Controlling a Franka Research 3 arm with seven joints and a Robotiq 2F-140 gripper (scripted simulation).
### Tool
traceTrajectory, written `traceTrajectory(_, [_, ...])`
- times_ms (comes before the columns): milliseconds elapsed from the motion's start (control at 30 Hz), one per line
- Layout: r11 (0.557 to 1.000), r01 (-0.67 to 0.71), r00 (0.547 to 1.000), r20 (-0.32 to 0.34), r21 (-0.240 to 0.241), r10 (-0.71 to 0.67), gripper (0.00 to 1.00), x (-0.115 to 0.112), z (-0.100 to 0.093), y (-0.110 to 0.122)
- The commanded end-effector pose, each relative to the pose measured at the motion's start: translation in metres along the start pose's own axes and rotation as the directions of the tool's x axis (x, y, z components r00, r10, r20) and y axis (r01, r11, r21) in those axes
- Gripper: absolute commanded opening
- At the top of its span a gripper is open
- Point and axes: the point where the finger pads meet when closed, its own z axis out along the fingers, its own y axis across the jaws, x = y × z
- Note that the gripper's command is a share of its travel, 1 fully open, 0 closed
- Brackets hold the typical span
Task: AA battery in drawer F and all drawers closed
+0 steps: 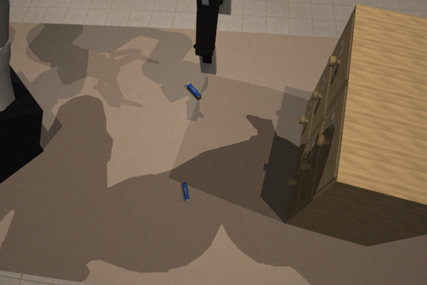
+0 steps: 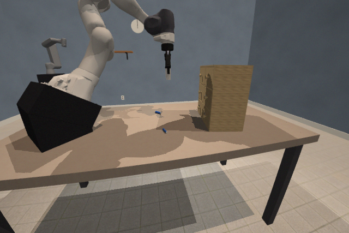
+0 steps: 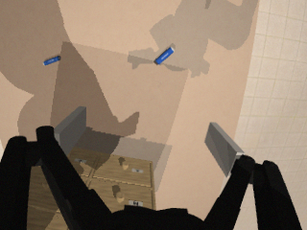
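Overhead, the spread tool (image 1: pixel 211 39) (image 2: pixel 168 73) (image 3: pixel 148 126), with two blue batteries apart on the table (image 1: pixel 145 151) (image 2: pixel 140 151) (image 3: pixel 120 29) below.

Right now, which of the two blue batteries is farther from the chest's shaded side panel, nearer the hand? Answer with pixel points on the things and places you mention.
The battery (image 1: pixel 193 91) (image 2: pixel 158 112) (image 3: pixel 164 56) lying nearer the table's tiled-floor edge beside the hand; the other (image 1: pixel 185 191) (image 2: pixel 164 130) (image 3: pixel 52 60) lies farther off.

Jaws (image 2: pixel 168 75) in air, pointing down, above surface (image 2: pixel 180 155). Two blue cylinders below: one (image 2: pixel 158 112) lower left, other (image 2: pixel 164 130) nearer camera. Wooden chest (image 2: pixel 228 97) right of jaws, upright. Arm base (image 2: pixel 59 117) lower left.
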Motion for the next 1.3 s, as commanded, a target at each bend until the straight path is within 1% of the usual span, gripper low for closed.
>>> traceTrajectory(0, [0.996, -0.088, 0.996, -0.002, 0.001, 0.088, 1.00, 0.004, 0.000, 0.007])
traceTrajectory(133, [0.996, -0.084, 0.996, -0.004, 0.004, 0.084, 1.00, 0.004, 0.001, 0.007])
traceTrajectory(200, [0.998, -0.059, 0.998, -0.012, 0.018, 0.059, 1.00, 0.006, 0.002, 0.004])
traceTrajectory(267, [0.999, 0.003, 0.999, -0.034, 0.051, -0.001, 1.00, 0.012, 0.006, -0.003])
traceTrajectory(333, [0.988, 0.113, 0.991, -0.081, 0.103, -0.105, 1.00, 0.022, 0.012, -0.016])
traceTrajectory(400, [0.950, 0.267, 0.957, -0.159, 0.161, -0.242, 1.00, 0.035, 0.019, -0.036])
traceTrajectory(433, [0.937, 0.303, 0.945, -0.182, 0.172, -0.272, 1.00, 0.042, 0.022, -0.048])
traceTrajectory(500, [0.937, 0.303, 0.945, -0.182, 0.172, -0.272, 1.00, 0.042, 0.022, -0.048])
traceTrajectory(533, [0.898, 0.393, 0.907, -0.244, 0.197, -0.343, 1.00, 0.050, 0.024, -0.063])
traceTrajectory(600, [0.863, 0.460, 0.873, -0.282, 0.206, -0.398, 1.00, 0.050, 0.024, -0.063])
traceTrajectory(633, [0.844, 0.491, 0.853, -0.314, 0.215, -0.416, 1.00, 0.057, 0.026, -0.078])
traceTrajectory(700, [0.800, 0.560, 0.808, -0.355, 0.216, -0.470, 1.00, 0.057, 0.026, -0.078])
traceTrajectory(733, [0.778, 0.587, 0.785, -0.389, 0.221, -0.482, 1.00, 0.064, 0.025, -0.095])
traceTrajectory(833, [0.705, 0.678, 0.707, -0.447, 0.208, -0.548, 1.00, 0.064, 0.025, -0.095])
traceTrajectory(867, [0.681, 0.702, 0.679, -0.483, 0.209, -0.553, 1.00, 0.069, 0.024, -0.114])
traceTrajectory(1000, [0.571, 0.804, 0.556, -0.553, 0.167, -0.621, 1.00, 0.069, 0.024, -0.114])
traceTrajectory(1067, [0.571, 0.804, 0.556, -0.553, 0.167, -0.621, 1.00, 0.069, 0.024, -0.114])
traceTrajectory(1100, [0.497, 0.857, 0.468, -0.615, 0.139, -0.635, 1.00, 0.073, 0.020, -0.133])
traceTrajectory(1200, [0.418, 0.904, 0.372, -0.651, 0.091, -0.661, 1.00, 0.073, 0.020, -0.133])
traceTrajectory(1233, [0.387, 0.919, 0.332, -0.687, 0.080, -0.646, 1.00, 0.074, 0.014, -0.152])
traceTrajectory(1267, [0.357, 0.932, 0.294, -0.700, 0.060, -0.650, 1.00, 0.074, 0.014, -0.152])
